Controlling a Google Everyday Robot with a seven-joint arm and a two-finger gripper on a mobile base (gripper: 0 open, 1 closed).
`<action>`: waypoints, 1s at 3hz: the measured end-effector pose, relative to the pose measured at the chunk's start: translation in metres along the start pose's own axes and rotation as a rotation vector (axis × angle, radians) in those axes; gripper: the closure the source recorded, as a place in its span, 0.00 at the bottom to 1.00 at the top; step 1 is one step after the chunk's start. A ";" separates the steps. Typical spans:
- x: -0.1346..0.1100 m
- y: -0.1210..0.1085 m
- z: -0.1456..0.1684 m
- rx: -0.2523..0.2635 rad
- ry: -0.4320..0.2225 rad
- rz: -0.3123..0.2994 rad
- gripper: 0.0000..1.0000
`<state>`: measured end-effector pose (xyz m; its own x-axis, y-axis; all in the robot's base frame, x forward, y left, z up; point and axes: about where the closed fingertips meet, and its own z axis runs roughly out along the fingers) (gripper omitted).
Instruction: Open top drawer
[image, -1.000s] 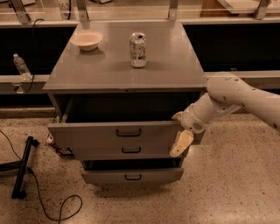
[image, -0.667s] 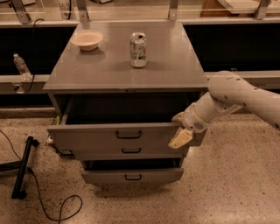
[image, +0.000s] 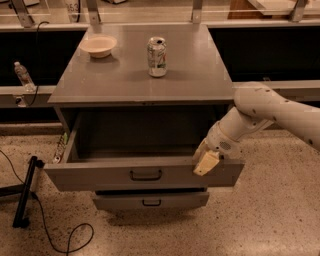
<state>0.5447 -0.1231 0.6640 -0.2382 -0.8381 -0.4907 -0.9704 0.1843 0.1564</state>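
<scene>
Looks like a robot test lab or workshop. Speckled terrazzo floor (image: 270, 220) with a loose black cable (image: 55, 235) and a black stand (image: 25, 197). Grey metal drawer cabinet (image: 200, 75); metal-framed benches (image: 260, 22) behind. Gripper (image: 206, 162) sits at the right end of the top drawer (image: 100, 175) front.

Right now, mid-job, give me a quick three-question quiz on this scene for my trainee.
1. True or false: the top drawer stands open.
2. The gripper is: A at the left end of the drawer's front; B at the right end of the drawer's front; C deep inside the drawer.
3. Which two things stand on the cabinet top?
Key: 1 true. 2 B. 3 a bowl and a can.
</scene>
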 end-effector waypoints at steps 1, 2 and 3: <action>0.001 0.002 -0.003 -0.003 0.004 0.008 0.85; -0.004 0.001 -0.019 0.024 0.006 -0.009 0.62; -0.004 0.001 -0.018 0.024 0.007 -0.009 0.39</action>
<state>0.5451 -0.1290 0.6813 -0.2289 -0.8433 -0.4864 -0.9733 0.1887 0.1307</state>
